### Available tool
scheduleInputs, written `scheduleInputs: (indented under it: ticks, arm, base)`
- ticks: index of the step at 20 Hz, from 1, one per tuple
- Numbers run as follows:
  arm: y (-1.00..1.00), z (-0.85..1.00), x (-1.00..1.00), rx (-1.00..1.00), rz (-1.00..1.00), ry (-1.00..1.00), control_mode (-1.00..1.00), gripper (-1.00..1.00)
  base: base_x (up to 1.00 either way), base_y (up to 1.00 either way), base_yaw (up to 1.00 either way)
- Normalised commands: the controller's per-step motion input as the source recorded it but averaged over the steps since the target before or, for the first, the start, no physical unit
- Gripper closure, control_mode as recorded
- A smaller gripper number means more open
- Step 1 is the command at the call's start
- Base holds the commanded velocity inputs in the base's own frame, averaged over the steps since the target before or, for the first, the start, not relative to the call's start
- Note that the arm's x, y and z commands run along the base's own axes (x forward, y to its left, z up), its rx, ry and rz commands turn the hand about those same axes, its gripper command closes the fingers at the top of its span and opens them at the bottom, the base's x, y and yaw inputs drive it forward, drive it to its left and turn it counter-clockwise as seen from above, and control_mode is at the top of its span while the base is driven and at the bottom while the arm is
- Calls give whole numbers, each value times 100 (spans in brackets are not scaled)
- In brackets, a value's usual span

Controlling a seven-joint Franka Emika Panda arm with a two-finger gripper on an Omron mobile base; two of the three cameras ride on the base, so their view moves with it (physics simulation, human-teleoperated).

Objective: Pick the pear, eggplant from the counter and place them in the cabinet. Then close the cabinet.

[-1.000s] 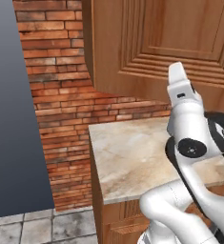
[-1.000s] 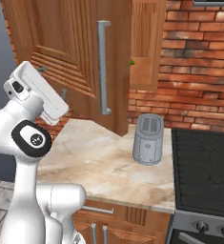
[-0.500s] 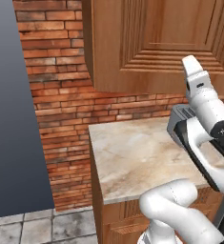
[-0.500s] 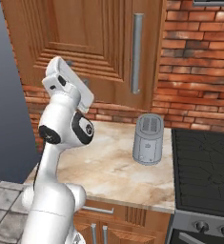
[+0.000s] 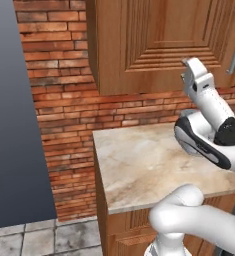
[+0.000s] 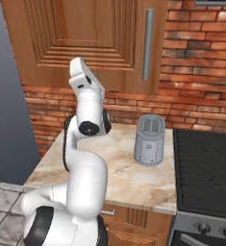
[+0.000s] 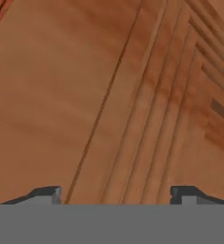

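The cabinet [image 6: 85, 29] hangs above the counter [image 5: 139, 165], and its grooved door looks shut, with the grey bar handle [image 6: 148, 43] at its right side. My gripper [image 7: 116, 193] is up against the door panel [image 7: 108, 95], open, its fingertips [image 7: 46, 193] spread wide with nothing between them. The hand [image 5: 194, 72] reaches up to the door's lower part, also seen from the right [image 6: 81, 72]. The pear and the eggplant are hidden from view.
A grey toaster [image 6: 149, 139] stands on the counter [image 6: 119, 163] at the right. A dark stove top [image 6: 206, 173] adjoins it. A red brick wall [image 5: 59, 95] runs behind, and a grey wall [image 5: 14, 125] stands at the left.
The cabinet door has swung from ajar to shut, its handle moving right in the right base view. My hand has followed along the door, and the cabinet's inside is now covered.
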Motion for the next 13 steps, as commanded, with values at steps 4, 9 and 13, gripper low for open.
scheduleInputs:
  ticks: [4,9,13]
  arm:
    - [-9,6,76,0,21,3,-100,-100]
    - [-20,16,16,-2,16,9,-100,-100]
    - [-42,45,-88,-8,10,3,-100,-100]
  base:
    - [0,0,0]
    - [0,0,0]
    - [0,0,0]
